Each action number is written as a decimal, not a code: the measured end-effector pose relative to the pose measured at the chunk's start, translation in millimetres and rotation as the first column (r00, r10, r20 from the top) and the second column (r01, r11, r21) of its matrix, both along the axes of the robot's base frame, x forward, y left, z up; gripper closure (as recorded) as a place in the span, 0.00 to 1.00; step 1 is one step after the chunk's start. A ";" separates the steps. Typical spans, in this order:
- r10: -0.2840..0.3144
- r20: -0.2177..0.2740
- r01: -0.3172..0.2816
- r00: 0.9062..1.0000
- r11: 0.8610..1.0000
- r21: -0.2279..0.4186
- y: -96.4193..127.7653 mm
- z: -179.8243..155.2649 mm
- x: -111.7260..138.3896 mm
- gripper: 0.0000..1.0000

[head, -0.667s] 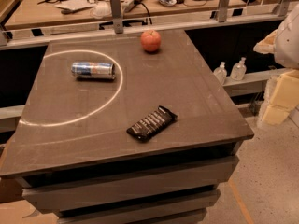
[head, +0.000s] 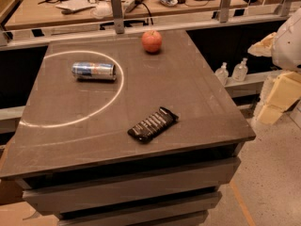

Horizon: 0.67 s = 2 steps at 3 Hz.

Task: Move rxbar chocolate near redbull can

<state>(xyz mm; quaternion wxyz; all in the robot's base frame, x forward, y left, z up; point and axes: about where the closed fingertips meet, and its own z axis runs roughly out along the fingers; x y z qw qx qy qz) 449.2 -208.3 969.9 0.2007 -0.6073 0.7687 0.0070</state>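
**Since nothing's budged, the job hasn't started yet**

The counter [head: 197,102] looks the same as a moment ago. The end effector [head: 281,98] is at the right edge, partly cut off by the frame; it's spread fully open. The rxbar chocolate [head: 153,125] lies flat near the front, well apart from the redbull can [head: 93,71], which is on its side at back left. The apple [head: 152,41] sits at the far edge. I'd say the whole reach is still to do.
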 end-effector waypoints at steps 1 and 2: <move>0.061 0.012 -0.062 0.998 0.989 0.136 11.2 -19.8 15.1 0.00; 0.265 0.075 -0.275 0.961 0.918 0.286 45.5 -43.1 29.5 0.00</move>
